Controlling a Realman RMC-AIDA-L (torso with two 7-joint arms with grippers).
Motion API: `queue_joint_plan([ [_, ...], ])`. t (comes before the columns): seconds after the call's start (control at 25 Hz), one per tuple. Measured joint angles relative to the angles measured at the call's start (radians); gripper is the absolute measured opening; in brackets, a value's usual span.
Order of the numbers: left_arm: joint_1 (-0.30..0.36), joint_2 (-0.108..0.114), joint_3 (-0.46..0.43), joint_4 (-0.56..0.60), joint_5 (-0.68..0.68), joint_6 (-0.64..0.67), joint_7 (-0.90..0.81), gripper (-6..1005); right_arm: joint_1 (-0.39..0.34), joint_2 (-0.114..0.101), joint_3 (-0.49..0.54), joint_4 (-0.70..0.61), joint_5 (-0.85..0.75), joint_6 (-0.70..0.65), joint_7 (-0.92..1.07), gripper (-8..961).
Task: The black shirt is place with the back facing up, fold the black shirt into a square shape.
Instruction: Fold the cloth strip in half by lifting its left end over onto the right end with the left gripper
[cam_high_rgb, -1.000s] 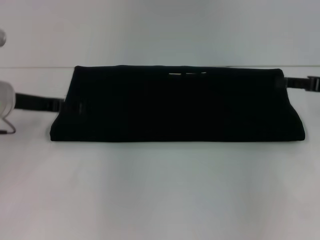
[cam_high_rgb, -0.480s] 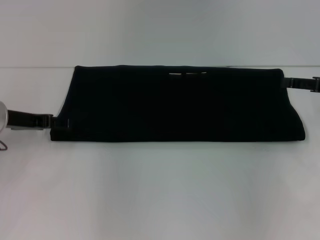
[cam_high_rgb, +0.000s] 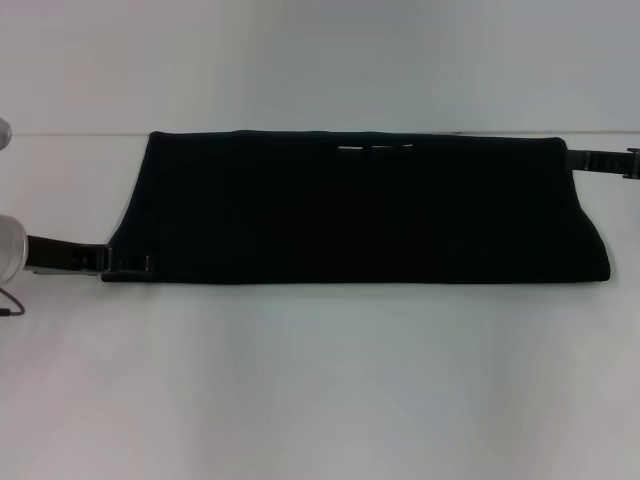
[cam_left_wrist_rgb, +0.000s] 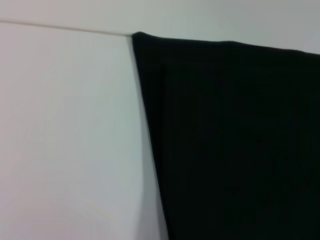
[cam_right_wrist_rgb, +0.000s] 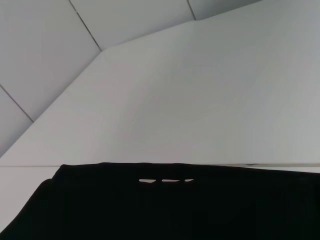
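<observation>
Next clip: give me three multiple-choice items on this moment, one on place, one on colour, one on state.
1. Where is the left gripper?
A. at the black shirt's near left corner
B. above the shirt's middle
C. off the table

2. What colour is the shirt?
A. white
B. red
C. black

3. How does the shirt lie?
A. crumpled in a heap
B. as a wide flat band on the white table
C. hanging in the air

Answers: 1 A, the head view shows that arm ending at the near left corner, while the right gripper is at the far right corner. 2 C, it is plain black in all views. 3 B, its edges run straight and it is much wider than deep.
</observation>
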Motion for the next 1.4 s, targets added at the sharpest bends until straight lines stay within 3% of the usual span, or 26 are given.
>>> queue_joint_plan([
  [0.28,-0.002,-0.001,0.000,-0.003,0.000,0.004,0.009,919,-0.002,-0.001,-0.001,0.000,-0.001,0.003,0.000,668],
  [0.72,0.001,0.003,0.000,-0.005,0.002,0.008,0.025,751,-0.011,-0.001,-0.001,0.000,-0.035,0.006,0.005,606],
  [0.84,0.000,0.003,0.000,-0.005,0.001,0.009,0.034,540,-0.012,-0.002,-0.001,0.000,-0.084,0.026,0.025,596],
  [1.04,-0.001,0.001,0.000,-0.005,0.001,0.013,0.037,303,-0.018,-0.002,-0.001,0.000,-0.108,0.053,0.039,591],
  [1.28,-0.002,0.001,0.000,-0.005,0.001,0.016,0.037,66,-0.027,-0.003,-0.001,0.000,-0.117,0.065,0.045,592],
  [1.4,-0.003,0.002,0.000,-0.005,0.002,0.016,0.037,27,-0.026,-0.006,-0.001,0.000,-0.161,0.066,0.079,591],
])
